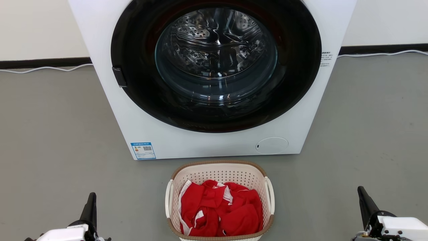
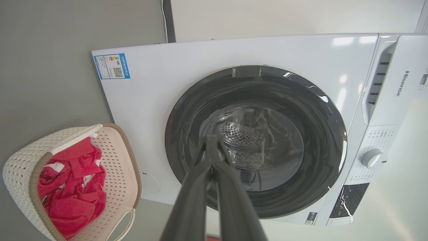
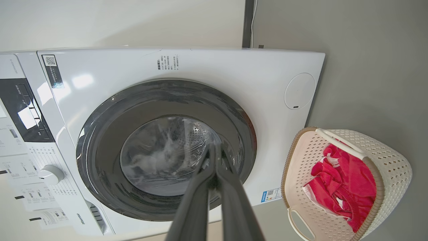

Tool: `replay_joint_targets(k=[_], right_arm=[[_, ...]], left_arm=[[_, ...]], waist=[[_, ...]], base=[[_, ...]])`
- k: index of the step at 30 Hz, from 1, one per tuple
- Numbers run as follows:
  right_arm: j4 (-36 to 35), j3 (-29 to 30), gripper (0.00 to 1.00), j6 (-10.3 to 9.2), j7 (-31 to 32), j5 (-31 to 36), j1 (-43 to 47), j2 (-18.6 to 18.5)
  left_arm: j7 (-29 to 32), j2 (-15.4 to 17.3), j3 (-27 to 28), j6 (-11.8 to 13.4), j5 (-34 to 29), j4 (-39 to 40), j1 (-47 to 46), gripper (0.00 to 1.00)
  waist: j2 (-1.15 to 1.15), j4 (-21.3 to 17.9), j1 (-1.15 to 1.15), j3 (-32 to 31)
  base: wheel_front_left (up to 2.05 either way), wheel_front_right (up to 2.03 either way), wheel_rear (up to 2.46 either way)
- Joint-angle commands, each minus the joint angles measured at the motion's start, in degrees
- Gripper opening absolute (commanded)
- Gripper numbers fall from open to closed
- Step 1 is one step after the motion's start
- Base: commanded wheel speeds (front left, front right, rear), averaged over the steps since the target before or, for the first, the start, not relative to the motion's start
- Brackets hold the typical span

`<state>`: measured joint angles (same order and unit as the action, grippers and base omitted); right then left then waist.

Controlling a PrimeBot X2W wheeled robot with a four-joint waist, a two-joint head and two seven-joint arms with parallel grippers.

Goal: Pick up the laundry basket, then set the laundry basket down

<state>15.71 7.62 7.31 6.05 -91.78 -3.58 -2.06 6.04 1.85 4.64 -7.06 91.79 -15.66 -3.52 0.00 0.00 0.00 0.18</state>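
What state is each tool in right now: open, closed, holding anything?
Left tool: closed, empty, apart from the laundry basket.
Right tool: closed, empty.

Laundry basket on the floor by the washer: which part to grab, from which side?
Best bet: take the laundry basket by its two white side handles, left handle with the left claw, right handle with the right claw, each coming in from its own side. It stands upright, handles looped outside the rim, and red clothes fill the middle. Both claws are shut, so open first.
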Motion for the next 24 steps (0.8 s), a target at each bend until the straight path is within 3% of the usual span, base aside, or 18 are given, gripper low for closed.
replay_joint_targets(k=[1,24], right_arm=[[-1.7,-1.1,0.0,0.18,0.4,-0.4,-2.6,-0.9],[-1.7,-1.1,0.0,0.18,0.5,-0.4,-2.6,-0.8]], left_arm=[[0.4,1.0,1.9,-0.4,0.4,1.6,-2.7,0.0],[0.4,1.0,1.9,-0.4,0.4,1.6,-2.7,0.0]], waist=[[0.0,0.0,0.0,0.0],[0.0,0.0,0.0,0.0]], base=[[0.0,0.0,0.0],[0.0,0.0,0.0]])
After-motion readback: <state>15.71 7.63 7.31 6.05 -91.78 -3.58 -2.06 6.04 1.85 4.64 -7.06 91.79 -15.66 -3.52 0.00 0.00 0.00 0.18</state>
